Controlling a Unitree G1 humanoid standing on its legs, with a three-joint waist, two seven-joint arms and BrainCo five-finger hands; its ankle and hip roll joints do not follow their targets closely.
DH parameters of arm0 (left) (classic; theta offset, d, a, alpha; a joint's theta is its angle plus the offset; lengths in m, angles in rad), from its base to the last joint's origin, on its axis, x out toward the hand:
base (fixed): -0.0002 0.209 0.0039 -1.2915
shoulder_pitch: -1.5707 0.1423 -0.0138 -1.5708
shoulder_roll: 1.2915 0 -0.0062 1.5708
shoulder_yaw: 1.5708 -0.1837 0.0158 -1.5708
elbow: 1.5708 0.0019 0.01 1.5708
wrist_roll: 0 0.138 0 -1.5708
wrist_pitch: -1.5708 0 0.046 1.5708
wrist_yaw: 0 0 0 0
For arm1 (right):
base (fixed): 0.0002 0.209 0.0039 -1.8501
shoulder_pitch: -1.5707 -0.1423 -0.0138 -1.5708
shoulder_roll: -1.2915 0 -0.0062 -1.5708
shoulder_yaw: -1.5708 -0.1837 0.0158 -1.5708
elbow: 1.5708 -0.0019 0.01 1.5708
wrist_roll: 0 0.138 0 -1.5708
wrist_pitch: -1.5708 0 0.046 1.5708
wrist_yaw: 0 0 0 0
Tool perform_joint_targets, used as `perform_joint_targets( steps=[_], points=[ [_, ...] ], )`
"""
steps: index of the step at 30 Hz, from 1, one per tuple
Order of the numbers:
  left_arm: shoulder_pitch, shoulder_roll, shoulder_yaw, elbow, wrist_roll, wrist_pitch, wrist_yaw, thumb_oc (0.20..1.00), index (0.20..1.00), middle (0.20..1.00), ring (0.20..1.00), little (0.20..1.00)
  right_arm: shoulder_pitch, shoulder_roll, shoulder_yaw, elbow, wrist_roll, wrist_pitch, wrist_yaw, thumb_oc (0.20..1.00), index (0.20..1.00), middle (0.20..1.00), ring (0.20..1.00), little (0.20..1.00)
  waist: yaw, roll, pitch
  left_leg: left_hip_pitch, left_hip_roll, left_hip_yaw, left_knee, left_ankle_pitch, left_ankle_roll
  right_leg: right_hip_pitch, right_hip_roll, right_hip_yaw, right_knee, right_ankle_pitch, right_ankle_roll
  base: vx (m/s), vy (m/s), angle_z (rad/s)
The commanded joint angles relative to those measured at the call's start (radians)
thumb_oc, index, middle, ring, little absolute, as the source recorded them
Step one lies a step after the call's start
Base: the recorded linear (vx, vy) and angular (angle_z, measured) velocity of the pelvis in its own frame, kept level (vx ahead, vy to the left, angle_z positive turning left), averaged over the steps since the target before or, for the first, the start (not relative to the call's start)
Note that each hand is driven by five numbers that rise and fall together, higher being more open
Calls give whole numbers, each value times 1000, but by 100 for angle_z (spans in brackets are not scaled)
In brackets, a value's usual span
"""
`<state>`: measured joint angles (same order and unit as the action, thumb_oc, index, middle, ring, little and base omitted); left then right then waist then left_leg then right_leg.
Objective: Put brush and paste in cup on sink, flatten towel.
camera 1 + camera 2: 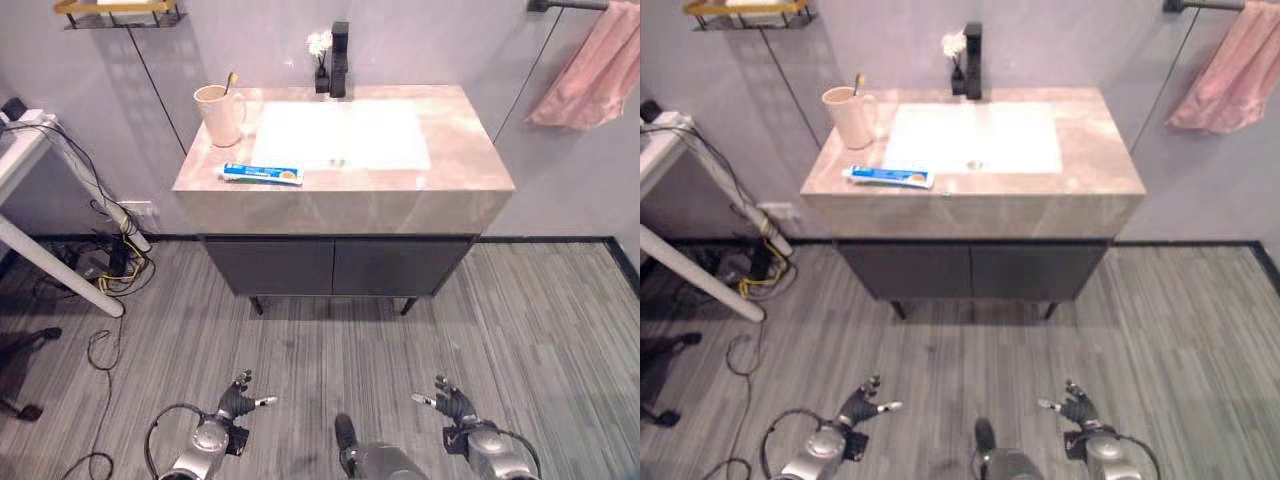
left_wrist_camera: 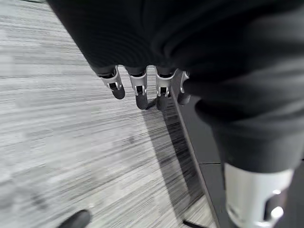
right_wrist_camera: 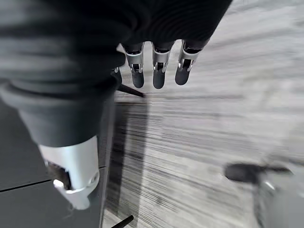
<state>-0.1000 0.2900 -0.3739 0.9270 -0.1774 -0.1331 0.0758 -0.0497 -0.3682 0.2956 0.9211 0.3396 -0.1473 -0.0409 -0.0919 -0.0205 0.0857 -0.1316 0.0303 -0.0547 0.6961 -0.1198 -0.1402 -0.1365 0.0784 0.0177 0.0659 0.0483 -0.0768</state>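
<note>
Paste [image 1: 261, 174] — light, soft tube, flat on worktop [image 1: 460, 150] beside cup [image 1: 218, 114]; best pinched mid-body. Left robot hand [image 1: 243, 398] and right robot hand [image 1: 447, 399] — relaxed, empty.

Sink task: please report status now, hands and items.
Left hand and right hand open, low over floor, holding nothing. Brush in cup; paste flat at counter front edge. Towel bunched on rail. Nothing in the way.
</note>
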Motion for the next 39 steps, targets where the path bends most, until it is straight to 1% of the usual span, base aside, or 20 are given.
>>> perform_joint_targets(
  steps=[1,3,4,5,7,9,10,11,13,15,18,20,23,24,25,27,28,31,34,39],
  points=[
    [-86,16,-23,-25,8,-32,22,1000,1000,1000,1000,1000,-16,-57,-38,-36,2,-33,-28,1000,1000,1000,1000,1000,-13,-27,73,47,8,140,-140,204,69,13,-44,54,9,14,91,345,-248,30],
    [-91,12,-27,-23,7,-35,26,1000,1000,1000,1000,1000,-10,-62,-44,-31,3,-34,-35,1000,1000,1000,1000,1000,-11,-29,67,-3,10,186,-196,184,75,34,-58,45,-2,-4,94,292,-64,25],
    [-91,13,-24,-23,12,-37,30,1000,1000,1000,1000,1000,-7,-64,-50,-32,5,-33,-38,1000,1000,1000,1000,1000,-8,-28,64,-39,18,221,-264,160,83,58,-65,41,-11,-15,104,492,21,35],
    [-77,15,-20,-28,11,-42,32,1000,1000,1000,1000,1000,-5,-69,-51,-24,-5,-35,-39,1000,1000,1000,1000,1000,4,-23,61,-79,32,243,-411,144,93,90,-73,41,-15,-44,118,385,39,33],
    [-73,15,-17,-24,11,-42,34,1000,1000,1000,1000,1000,-9,-68,-47,-18,-13,-33,-39,1000,1000,1000,1000,1000,12,-19,64,-83,35,231,-479,159,93,104,-74,51,-14,-52,122,313,78,7],
    [-53,15,-3,-3,8,-46,40,1000,1000,1000,1000,1000,-12,-67,-29,-17,-35,-31,-35,1000,1000,1000,1000,1000,39,4,69,-97,46,150,-641,259,75,144,-61,84,-13,-80,124,344,120,-28],
    [-53,15,-3,-3,8,-46,40,1000,1000,1000,1000,1000,-12,-67,-29,-17,-35,-31,-35,1000,1000,1000,1000,1000,39,4,69,-97,46,150,-641,259,75,144,-61,84,-13,-80,124,561,227,-87],
    [-28,28,14,2,-3,-48,37,1000,1000,1000,1000,1000,-23,-59,-14,13,-44,-27,-25,1000,1000,1000,1000,1000,70,27,66,-114,58,77,-730,316,55,186,-63,141,-5,-116,126,422,173,-110],
    [-28,28,14,2,-3,-48,37,1000,1000,1000,1000,1000,-23,-59,-14,13,-44,-27,-24,1000,1000,1000,1000,1000,71,25,67,-109,57,80,-733,317,56,189,-65,143,-5,-117,126,337,162,-111],
    [-12,43,13,15,21,-47,31,1000,1000,1000,1000,1000,-16,-48,-28,27,-37,-24,-11,1000,1000,1000,1000,1000,82,28,40,-128,25,77,-667,281,78,236,-110,187,4,-150,154,456,326,-79],
    [-20,60,4,19,46,-55,37,1000,1000,1000,1000,1000,-22,-35,-39,46,-17,-22,-4,1000,1000,1000,1000,1000,90,19,26,-156,-35,81,-584,211,116,224,-176,212,45,-147,179,330,303,-54],
    [-26,74,3,19,59,-55,43,1000,1000,1000,1000,1000,-39,-26,-37,67,-21,-21,2,1000,1000,1000,1000,1000,101,10,25,-143,-66,106,-554,167,141,200,-218,211,104,-87,204,289,256,1],
    [-15,110,9,-13,56,-62,45,1000,1000,1000,1000,1000,-68,-21,-20,40,-17,-28,14,1000,1000,1000,1000,1000,107,17,56,-86,-59,139,-585,149,161,87,-193,178,256,59,218,214,206,-37],
    [4,129,1,-38,65,-65,34,1000,1000,1000,1000,1000,-71,-20,-8,22,-20,-30,19,1000,1000,1000,1000,1000,109,36,71,-49,-50,146,-607,137,166,29,-180,102,294,45,218,174,197,-76],
    [4,129,2,-39,65,-65,34,1000,1000,1000,1000,1000,-70,-20,-8,22,-20,-30,19,1000,1000,1000,1000,1000,107,36,73,-46,-52,145,-606,136,166,32,-181,100,295,43,218,196,174,-65],
    [9,151,-32,-46,127,-74,23,1000,1000,1000,1000,1000,-75,-25,-1,25,-26,-35,24,1000,1000,1000,1000,1000,92,47,85,5,-54,137,-629,121,168,-27,-128,80,251,-36,205,212,112,-8],
    [5,161,-48,-30,161,-75,23,1000,1000,1000,1000,1000,-82,-30,3,28,-28,-36,23,1000,1000,1000,1000,1000,96,44,90,14,-56,140,-627,114,164,-36,-143,50,191,-46,205,262,23,21],
    [11,177,-59,-5,205,-83,6,1000,1000,1000,1000,1000,-89,-37,5,51,-41,-40,28,1000,1000,1000,1000,1000,90,39,103,38,-63,123,-605,99,156,-8,-145,49,123,-50,212,135,-51,36],
    [35,175,-46,29,232,-88,1,1000,1000,1000,1000,1000,-84,-53,-2,66,-48,-46,29,1000,1000,1000,1000,1000,102,30,92,40,-59,118,-612,102,144,27,-148,44,57,-49,200,58,-140,44],
    [95,165,-27,60,211,-94,-5,1000,1000,1000,1000,1000,-61,-102,-11,71,-71,-50,36,1000,1000,1000,1000,1000,121,34,87,30,-24,76,-659,154,104,63,-123,9,-11,-54,166,-5,-209,2]
  ],
)
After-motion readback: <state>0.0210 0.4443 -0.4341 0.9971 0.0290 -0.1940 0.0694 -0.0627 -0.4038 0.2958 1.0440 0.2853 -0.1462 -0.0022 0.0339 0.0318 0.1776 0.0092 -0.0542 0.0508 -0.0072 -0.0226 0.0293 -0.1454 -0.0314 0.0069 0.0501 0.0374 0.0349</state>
